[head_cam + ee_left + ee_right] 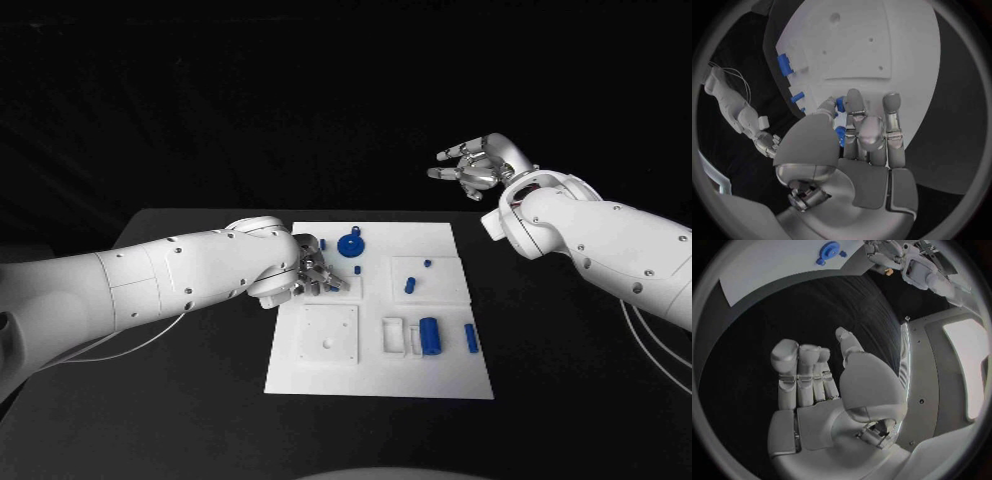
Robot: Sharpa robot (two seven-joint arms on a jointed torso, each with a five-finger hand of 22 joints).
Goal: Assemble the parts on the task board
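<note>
The fingers (856, 117) of the left hand (310, 277) are curled down over a small blue plastic part (841, 136) at the left edge of the flat white rectangular task board (447, 382). In the left wrist view blue shows between thumb and fingers, so the part seems pinched, though I cannot tell whether it is lifted or seated in the board. To do this step well, I judge the hand should keep its pinch low and steady and set the piece squarely before easing off, since the fingers hide most of it from above.

Just beyond the hand, toward the board's far edge, lies a round blue disc-shaped part with a stub (353, 245). Near the board's middle sit a small blue peg (410, 284) and a tinier blue piece (427, 265). In the front row a stout blue cylinder (428, 336) stands beside a slim blue bar (472, 339), next to two small open white trays.

The right hand (480, 166) hangs well apart, above the black surface (577, 400) beyond the board's far right corner, its fingers loosely spread and holding nothing; it should stay clear.
</note>
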